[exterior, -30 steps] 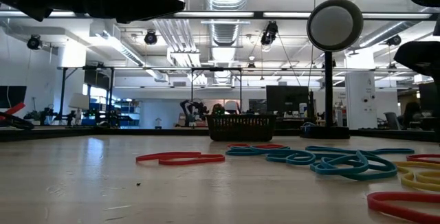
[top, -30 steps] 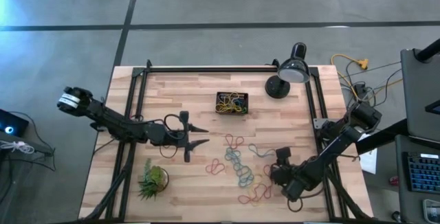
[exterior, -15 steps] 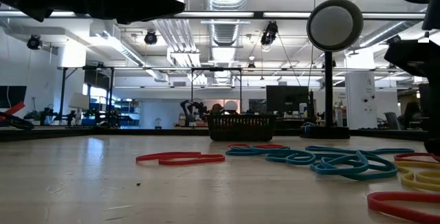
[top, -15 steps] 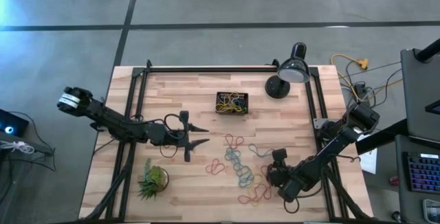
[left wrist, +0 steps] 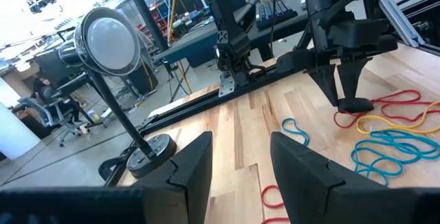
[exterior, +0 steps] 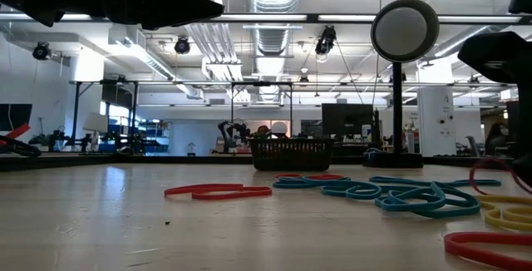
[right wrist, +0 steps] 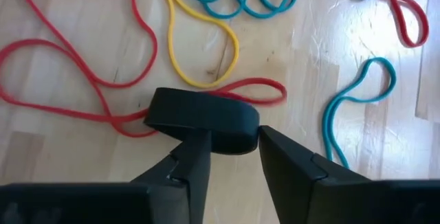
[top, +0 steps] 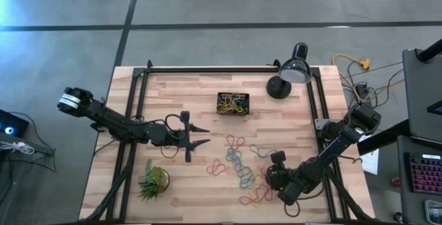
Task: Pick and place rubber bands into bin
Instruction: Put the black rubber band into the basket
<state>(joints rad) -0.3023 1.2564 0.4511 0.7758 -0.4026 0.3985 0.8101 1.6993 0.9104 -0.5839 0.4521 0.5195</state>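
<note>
Rubber bands [top: 238, 163] in red, blue and yellow lie flat and scattered on the wooden table, right of centre. The black bin [top: 233, 103] stands farther back with bands in it, and also shows in the low view [exterior: 291, 153]. My right gripper [top: 271, 179] points steeply down at the near-right end of the scatter, closing around a black oval object in front of a red rubber band [right wrist: 265, 88]. My left gripper [top: 206, 136] hovers level above the table's left half, open, nothing between its fingers [left wrist: 199, 165]. My right gripper has the black object between its parted fingertips, and the red rubber band [right wrist: 265, 88] passes behind it. The fingers come from above, slanting down. One loop of the band stands raised [exterior: 490, 171]; its long part [right wrist: 62, 49] lies slack on the table.
A black desk lamp [top: 290, 73] stands at the far right, just right of the bin. A small spiky green plant [top: 153, 180] sits near the front left. Black frame rails [top: 135, 114] run along the table's left, far and right sides.
My right gripper has shifted a little toward the table's left and risen slightly. In the low view a red loop has come up off the table at the right, while the other bands have stayed where they lay.
</note>
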